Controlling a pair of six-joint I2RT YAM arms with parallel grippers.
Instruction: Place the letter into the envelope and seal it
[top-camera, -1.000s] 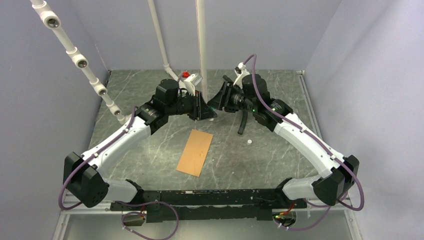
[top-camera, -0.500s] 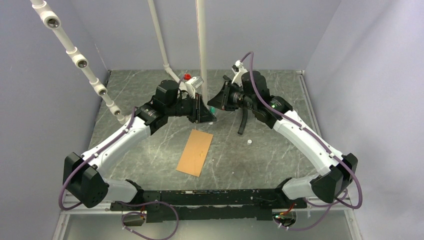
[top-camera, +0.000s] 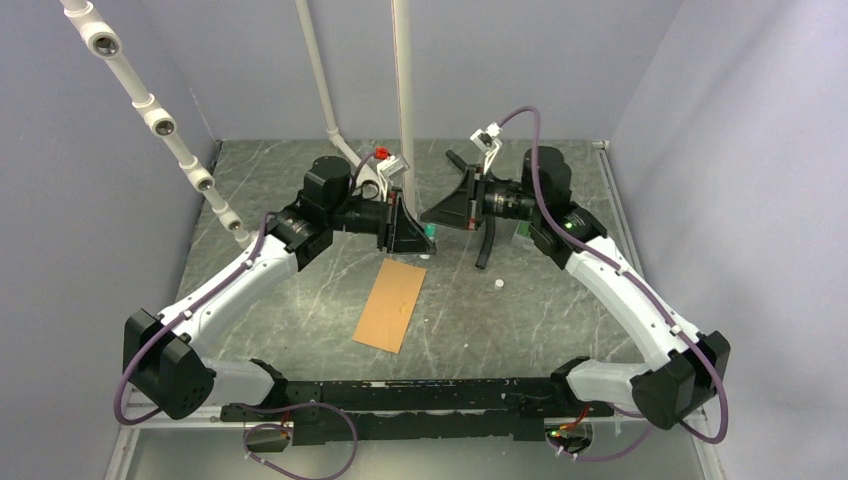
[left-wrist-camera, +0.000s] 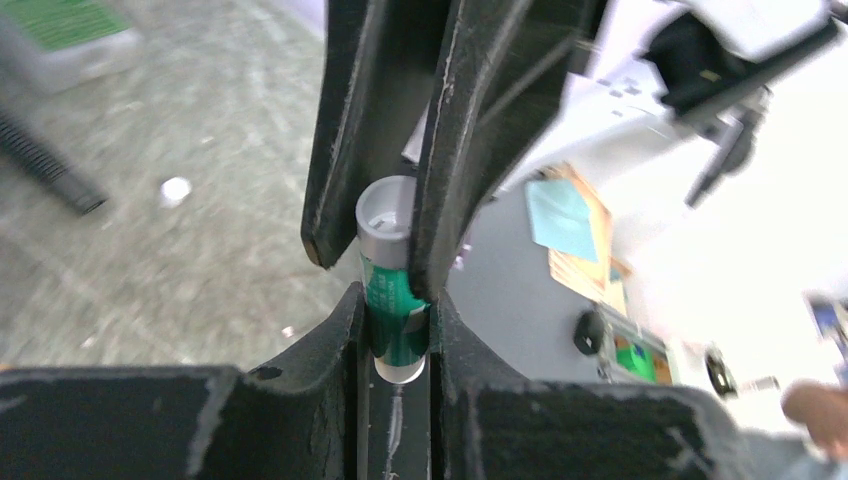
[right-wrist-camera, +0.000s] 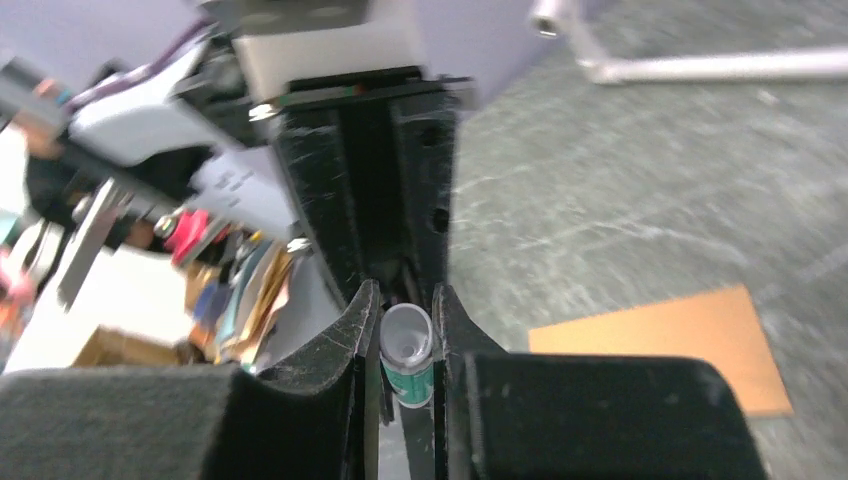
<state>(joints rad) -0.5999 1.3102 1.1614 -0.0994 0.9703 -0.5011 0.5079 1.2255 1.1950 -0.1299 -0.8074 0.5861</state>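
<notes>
At upper centre of the top view, pinched a small green plastic tube with a grey cap (left-wrist-camera: 392, 290) between the narrow fingers of the left gripper (left-wrist-camera: 395, 318). From the right, clamped the right gripper (right-wrist-camera: 405, 300) on that tube's capped end. Found the flat orange-brown kraft paper envelope (top-camera: 390, 305) below, on the grey marbled table (top-camera: 300, 300), apart from both.

Plain orange-brown on the envelope (top-camera: 390, 305), against a grey table (top-camera: 300, 300) marbled with pale veins. Green printed label and pale grey cap on the tube (left-wrist-camera: 392, 300). White shells, black joints on the left arm (top-camera: 240, 280) and right arm (top-camera: 620, 290); purple on the cables (top-camera: 541, 180). Pale lilac walls (top-camera: 720, 150).
</notes>
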